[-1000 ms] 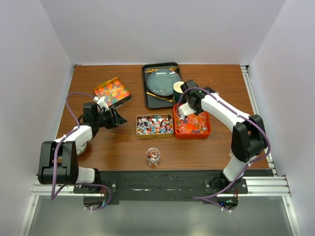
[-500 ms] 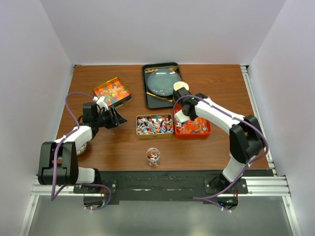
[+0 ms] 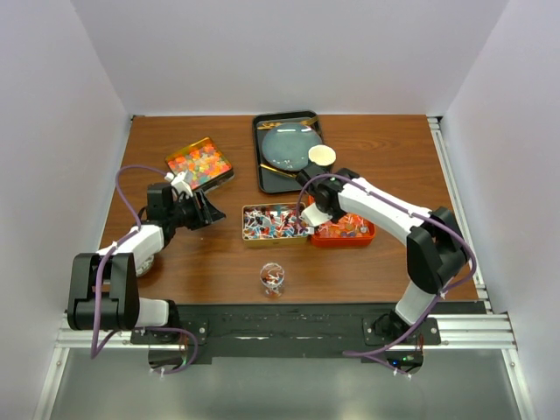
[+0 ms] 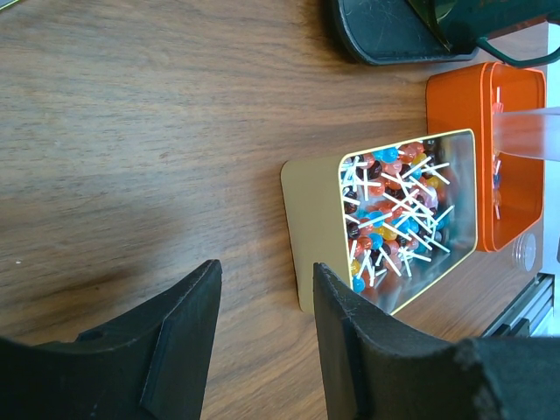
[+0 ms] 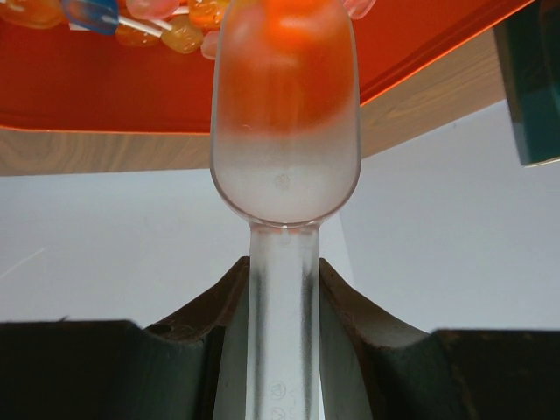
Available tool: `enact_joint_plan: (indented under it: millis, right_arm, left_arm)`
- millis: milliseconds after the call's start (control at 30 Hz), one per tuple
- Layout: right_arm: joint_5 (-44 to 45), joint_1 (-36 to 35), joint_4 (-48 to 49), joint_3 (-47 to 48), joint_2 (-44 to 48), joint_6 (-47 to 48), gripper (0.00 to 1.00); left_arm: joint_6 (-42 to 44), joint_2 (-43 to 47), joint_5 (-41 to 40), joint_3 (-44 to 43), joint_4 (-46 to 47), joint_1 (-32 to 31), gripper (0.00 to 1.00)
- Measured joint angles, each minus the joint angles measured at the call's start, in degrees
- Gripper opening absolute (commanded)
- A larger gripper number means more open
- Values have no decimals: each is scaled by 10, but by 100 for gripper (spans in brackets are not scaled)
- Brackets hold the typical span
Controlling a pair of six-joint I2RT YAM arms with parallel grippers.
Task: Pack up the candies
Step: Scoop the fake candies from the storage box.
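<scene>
The right hand (image 5: 283,284) is clamped on a clear scoop (image 5: 284,131), its bowl over the orange tin (image 5: 105,87) of candies (image 5: 166,33). The left hand (image 4: 264,302) gapes wide and empty above the table (image 4: 157,114). The right hand has swung left toward the gold tin (image 4: 313,236).

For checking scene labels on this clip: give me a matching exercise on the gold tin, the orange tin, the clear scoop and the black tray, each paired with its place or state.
Things:
1. gold tin
2. orange tin
3. clear scoop
4. black tray

Descriptions:
A. gripped by the right end effector
B. farthest back, holding a round grey dish
C. full of white-stick lollipops
D. directly beside the lollipop tin, on the right arm's side

Pairs: 1-C, 2-D, 3-A, 4-B
</scene>
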State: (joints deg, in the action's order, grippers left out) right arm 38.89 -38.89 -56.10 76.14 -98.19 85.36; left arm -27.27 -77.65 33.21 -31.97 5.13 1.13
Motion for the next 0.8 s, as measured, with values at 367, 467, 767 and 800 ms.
enact_joint_plan:
  millis: [367,467,767,800]
  right_arm:
    - [-9,59,-10,22,0,-1,0]
    - [-12,62,-2,22,0,-1,0]
    - [-26,66,9,10,-5,1,0]
    - [-27,66,14,4,-5,2,0]
  left_arm:
    - [-2,0,0,0,0,0,51]
    - [-3,0,0,0,0,0,51]
    - [-2,9,-4,3,2,0,52]
    - [-2,12,-5,6,2,0,52]
